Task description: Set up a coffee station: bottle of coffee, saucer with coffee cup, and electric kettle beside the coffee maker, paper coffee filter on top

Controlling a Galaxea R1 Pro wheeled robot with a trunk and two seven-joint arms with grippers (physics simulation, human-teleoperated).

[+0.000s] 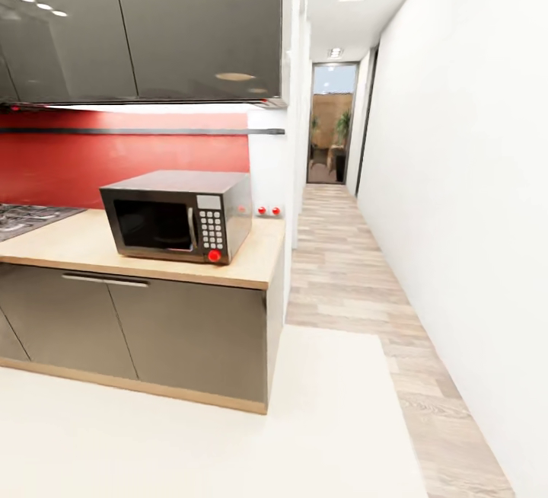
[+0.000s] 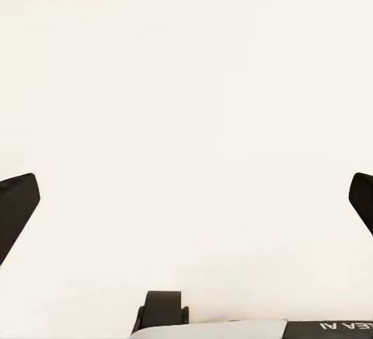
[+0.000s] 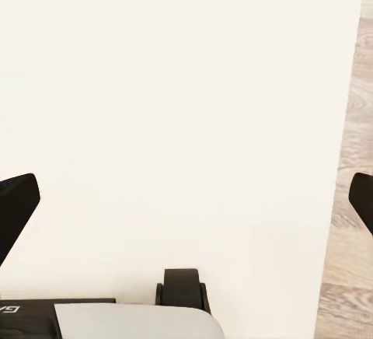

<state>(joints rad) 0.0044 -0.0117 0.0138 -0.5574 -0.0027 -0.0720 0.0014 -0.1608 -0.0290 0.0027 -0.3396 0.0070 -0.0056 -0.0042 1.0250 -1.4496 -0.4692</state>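
On countertop (image 1: 91,243): microwave (image 1: 179,215) | left gripper (image 2: 186,199), right gripper (image 3: 186,199) spread over floor

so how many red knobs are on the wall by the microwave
2, side by side low on the white wall just right of the microwave: left knob, right knob. The microwave could be hiding more behind it.

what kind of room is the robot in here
A home kitchen, most likely, opening onto a hallway. A microwave sits on a wooden countertop over grey cabinets, with a gas hob at the left and a red backsplash behind.
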